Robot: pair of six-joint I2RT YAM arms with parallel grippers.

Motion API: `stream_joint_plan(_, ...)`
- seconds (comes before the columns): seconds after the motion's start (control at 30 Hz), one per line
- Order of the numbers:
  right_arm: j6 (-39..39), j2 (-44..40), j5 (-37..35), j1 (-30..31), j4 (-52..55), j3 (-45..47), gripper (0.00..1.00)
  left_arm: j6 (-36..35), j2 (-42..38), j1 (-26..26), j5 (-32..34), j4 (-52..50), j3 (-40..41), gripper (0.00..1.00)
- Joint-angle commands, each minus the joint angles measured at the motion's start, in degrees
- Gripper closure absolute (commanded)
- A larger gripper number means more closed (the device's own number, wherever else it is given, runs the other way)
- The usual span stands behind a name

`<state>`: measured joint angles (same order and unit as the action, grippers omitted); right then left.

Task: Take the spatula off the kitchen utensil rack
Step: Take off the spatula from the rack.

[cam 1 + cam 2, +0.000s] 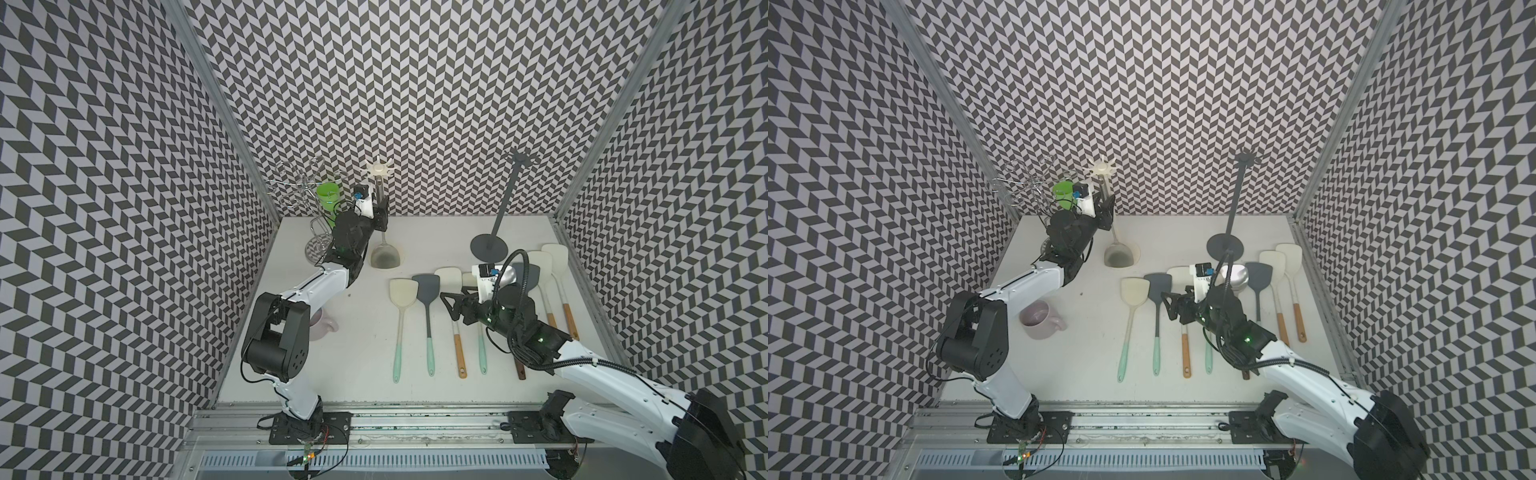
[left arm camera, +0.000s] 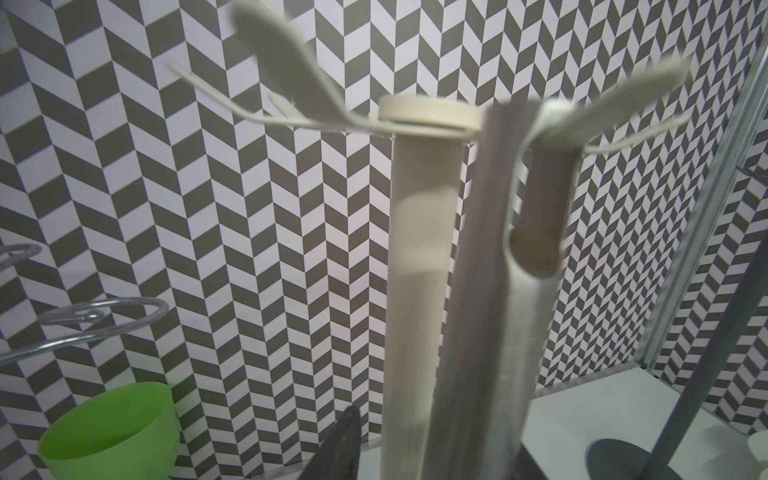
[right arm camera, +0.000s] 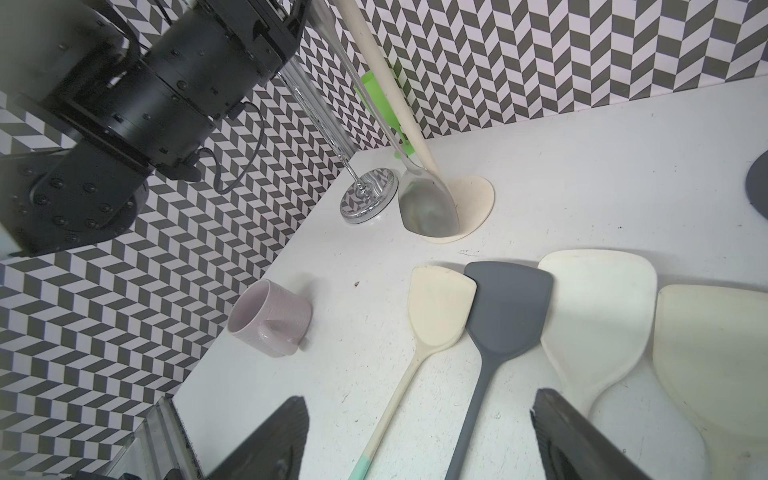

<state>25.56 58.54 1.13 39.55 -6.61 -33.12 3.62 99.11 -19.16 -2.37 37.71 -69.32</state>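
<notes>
At the back of the surface (image 1: 365, 353), left of centre, the spatula (image 1: 386, 257) hangs from a prong of the cream utensil rack (image 1: 379, 168), with its metal blade down at the rack's round base. The left gripper (image 1: 381, 212) is at the handle; I cannot tell whether it is clamped.

Procedure: confirm a firm hold, lift straight up until the hanging end clears the prong, then draw away from the pole without tipping the rack.

The right gripper (image 3: 419, 397) stands wide and empty over the laid-out spatulas (image 1: 428, 286).

Containers: the green cup (image 2: 112, 428), just left of the rack, and the pink mug (image 3: 270, 318), standing upright, both look empty.
</notes>
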Motion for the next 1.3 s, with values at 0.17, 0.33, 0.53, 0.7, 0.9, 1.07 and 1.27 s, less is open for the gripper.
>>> stream_joint_plan(0.17,0.5,-1.3,0.5,-0.3,-3.3,1.6,0.16,-2.1,0.1,-1.5,2.4,0.2,-2.3,0.73)
stream_joint_plan(0.33,0.7,-1.2,1.1,-0.3,-3.4,1.7,0.16,-3.4,-1.9,-2.4,5.6,-1.0,-1.6,0.86)
stream_joint_plan(0.53,0.6,-1.2,1.2,-0.2,-3.7,2.0,0.16,-5.4,-4.4,-2.4,9.5,-2.5,-0.4,0.94)
stream_joint_plan(0.7,0.8,-1.1,1.4,-0.2,-4.2,2.2,0.16,-7.1,-6.4,-2.3,10.5,-1.7,1.9,0.95)
stream_joint_plan(0.9,0.8,-0.8,1.7,-0.3,-4.2,2.2,0.16,-7.5,-8.2,-2.3,9.7,-4.2,1.2,0.98)
stream_joint_plan(1.07,1.0,-0.9,1.6,-0.3,-4.2,2.2,0.16,-7.5,-10.0,-2.2,8.1,-8.1,-0.6,1.0)
stream_joint_plan(1.27,0.9,-1.0,1.3,-0.3,-4.2,2.1,0.16,-7.5,-13.6,-1.6,9.4,-9.6,2.3,1.0)
